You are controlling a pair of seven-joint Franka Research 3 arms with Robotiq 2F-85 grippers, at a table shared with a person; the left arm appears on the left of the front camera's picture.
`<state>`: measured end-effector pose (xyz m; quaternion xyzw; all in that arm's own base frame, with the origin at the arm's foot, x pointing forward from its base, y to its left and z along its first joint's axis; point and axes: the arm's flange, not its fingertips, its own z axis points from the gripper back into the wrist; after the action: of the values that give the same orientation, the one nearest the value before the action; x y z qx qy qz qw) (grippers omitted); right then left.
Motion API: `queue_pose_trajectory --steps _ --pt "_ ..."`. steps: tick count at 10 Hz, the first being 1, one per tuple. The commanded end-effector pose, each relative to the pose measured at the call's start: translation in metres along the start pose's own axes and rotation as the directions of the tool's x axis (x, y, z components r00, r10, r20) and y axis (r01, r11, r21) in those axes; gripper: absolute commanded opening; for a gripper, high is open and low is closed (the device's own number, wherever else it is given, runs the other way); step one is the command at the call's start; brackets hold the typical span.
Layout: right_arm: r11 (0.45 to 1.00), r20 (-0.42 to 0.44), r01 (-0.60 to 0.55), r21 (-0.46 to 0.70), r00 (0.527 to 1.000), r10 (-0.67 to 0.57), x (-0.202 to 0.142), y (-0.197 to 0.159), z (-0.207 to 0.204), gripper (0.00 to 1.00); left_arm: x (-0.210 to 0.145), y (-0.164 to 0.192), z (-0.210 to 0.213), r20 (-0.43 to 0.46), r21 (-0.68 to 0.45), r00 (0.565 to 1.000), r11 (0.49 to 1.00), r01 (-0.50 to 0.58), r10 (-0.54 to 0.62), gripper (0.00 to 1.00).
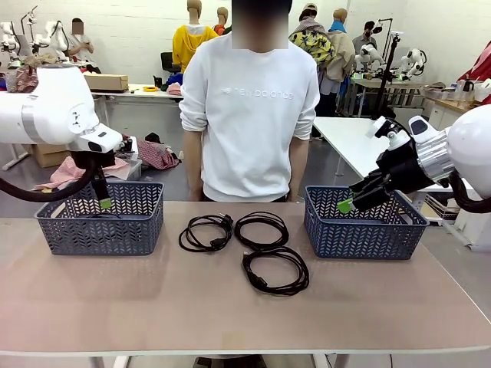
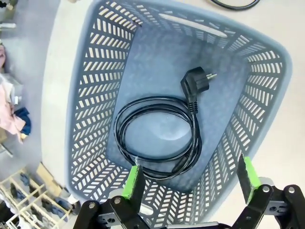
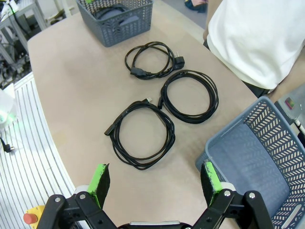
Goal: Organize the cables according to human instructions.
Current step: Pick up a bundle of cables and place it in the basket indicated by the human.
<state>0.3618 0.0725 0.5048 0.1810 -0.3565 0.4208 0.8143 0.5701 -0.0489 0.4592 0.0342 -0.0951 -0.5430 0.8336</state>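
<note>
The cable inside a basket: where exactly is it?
The cable lies coiled on the floor of the grey basket at the left end of the table, directly under the open left pincer; the left wrist view looks straight down on it.

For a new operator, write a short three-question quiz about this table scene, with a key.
1. How many coiled black power cables lie on the beige table between the grey-blue slotted plastic left basket and the matching right basket?
2. True or false: the left gripper is shut on a cable.
3. Which basket holds a cable? A left, B right.
Key: 1 three; 2 false, it is open; 3 A.
</note>
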Motion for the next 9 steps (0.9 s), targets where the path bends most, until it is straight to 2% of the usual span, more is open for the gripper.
queue_pose_trajectory --steps 1,3,5,7,9 --pt "1.0 0.016 0.002 0.013 1.0 -0.002 0.0 -0.001 -0.001 1.0 0.005 -0.009 0.006 0.048 0.004 0.999 1.0 0.011 -0.011 1.0" --pt "1.0 0.016 0.002 0.013 1.0 -0.002 0.0 -0.001 -0.001 1.0 0.023 -0.037 0.024 0.162 0.022 0.986 0.999 0.029 -0.033 1.0" --pt "1.0 0.016 0.002 0.013 1.0 -0.002 0.0 -0.001 -0.001 1.0 0.042 -0.067 0.033 0.23 0.0 0.97 0.997 0.076 -0.074 1.0" --pt "1.0 0.016 0.002 0.013 1.0 -0.002 0.0 -0.001 -0.001 1.0 0.062 -0.102 0.037 0.318 -0.051 0.938 0.986 0.159 -0.135 1.0" --pt "1.0 0.016 0.002 0.013 1.0 -0.002 0.0 -0.001 -0.001 1.0 0.072 -0.133 0.038 0.359 -0.083 0.914 0.969 0.232 -0.188 1.0"
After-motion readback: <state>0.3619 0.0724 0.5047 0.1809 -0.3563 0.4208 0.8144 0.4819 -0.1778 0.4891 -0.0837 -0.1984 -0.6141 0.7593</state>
